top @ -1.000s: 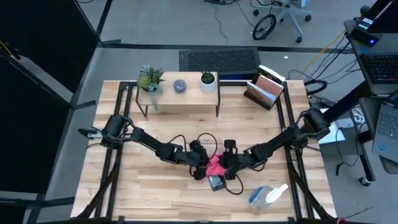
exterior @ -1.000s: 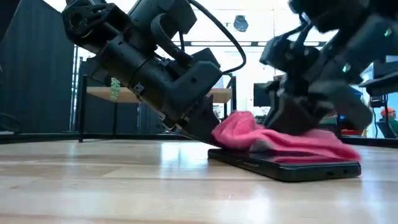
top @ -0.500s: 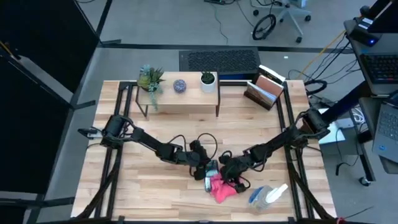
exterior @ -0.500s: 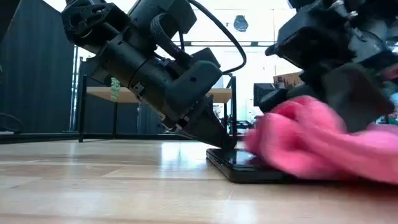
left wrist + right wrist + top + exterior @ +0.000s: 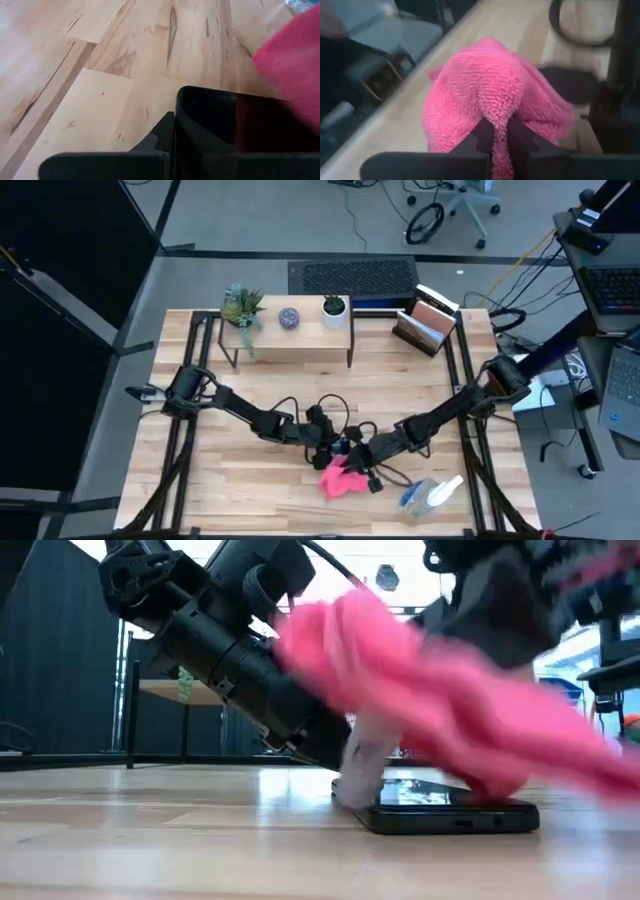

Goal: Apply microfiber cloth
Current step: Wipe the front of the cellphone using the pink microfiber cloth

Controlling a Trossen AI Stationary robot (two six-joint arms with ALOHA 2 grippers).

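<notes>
High view, table contents: wooden table (image 5: 250, 390) carrying both arms, which meet near the middle of the near half.

Item 1, microfiber cloth (image 5: 340, 479): bright pink, bunched, lying just near of the point where the two arms meet. In the low view the cloth (image 5: 430, 710) hangs lifted and stretched, its lowest part touching the top of the smartphone (image 5: 445, 810). In the right wrist view the cloth (image 5: 490, 100) shows as a rounded heap with a fold caught between that arm's fingers.

Item 2, right gripper (image 5: 499, 134): jaws pinching a ridge of the cloth, fingers almost together on the fabric. In the high view the right gripper (image 5: 362, 470) sits just right of the cloth.

Item 3, left gripper (image 5: 322, 448): low at the table, at the far left edge of the smartphone. In the left wrist view the smartphone (image 5: 235, 125) lies flat on the wood, its black edge against that arm's finger (image 5: 162, 135); whether the jaws are spread or closed on it cannot be told.

Item 4, spray bottle (image 5: 428, 494): clear, lying on its side near the right near corner, apart from the cloth.

Item 5, far edge: small shelf (image 5: 290, 330) with two potted plants (image 5: 242, 307), and a card holder (image 5: 425, 325) to its right.
</notes>
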